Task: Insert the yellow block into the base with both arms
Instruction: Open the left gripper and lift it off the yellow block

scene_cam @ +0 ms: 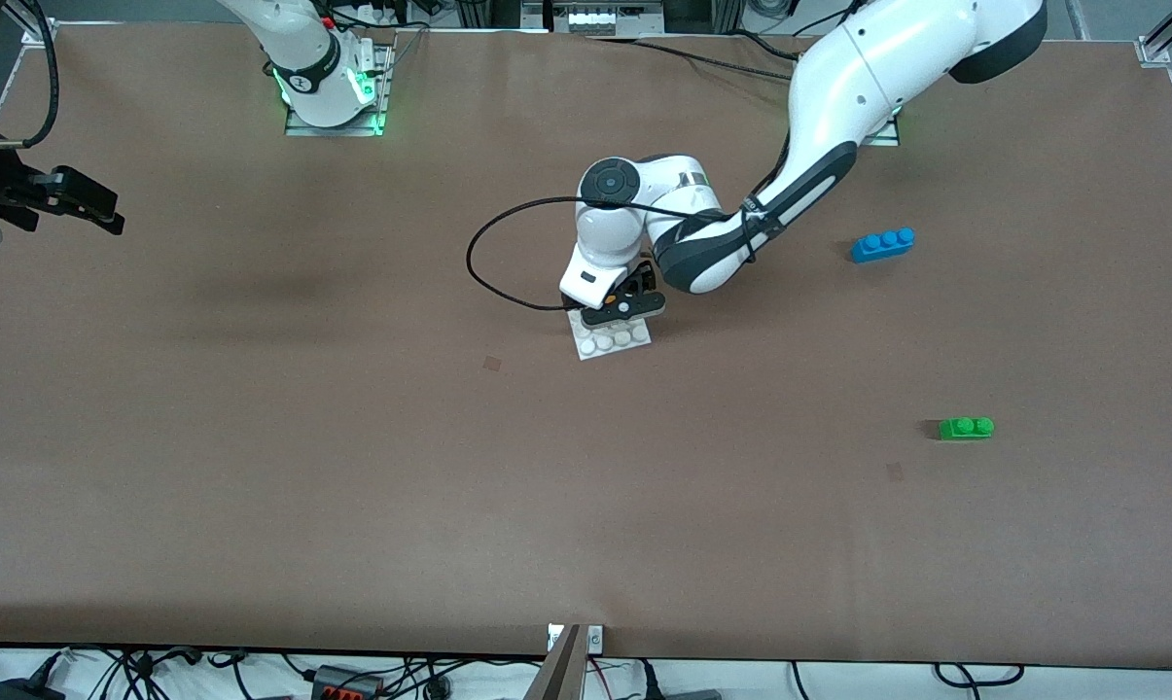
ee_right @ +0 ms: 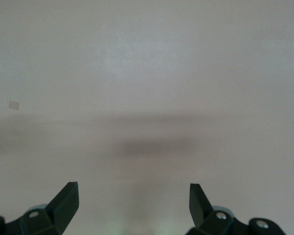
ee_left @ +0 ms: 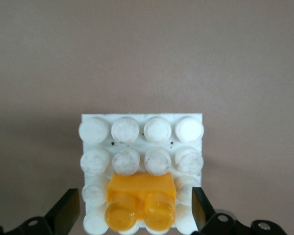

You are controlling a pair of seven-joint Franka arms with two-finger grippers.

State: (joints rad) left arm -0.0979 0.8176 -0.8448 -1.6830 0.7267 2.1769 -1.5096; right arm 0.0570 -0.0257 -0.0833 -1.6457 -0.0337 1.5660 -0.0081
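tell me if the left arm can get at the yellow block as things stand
Probably yes. The left gripper is right over the base, fingers open to either side of the yellow block sitting on its studs, with nothing between them.

This is looking like a robotics lab rather than a home or shop. Two white robot arms (scene_cam: pixel 819 107) are standing bolted on metal base plates (scene_cam: pixel 337 122) at the edge of a big table (scene_cam: pixel 255 467) covered in plain brown sheeting, one base glowing green. Black cables (scene_cam: pixel 508 243) are trailing across it, and more wires and plugs (scene_cam: pixel 342 681) are lying along the floor edge. Aluminium frame rails (scene_cam: pixel 1164 39) are showing at the corner.
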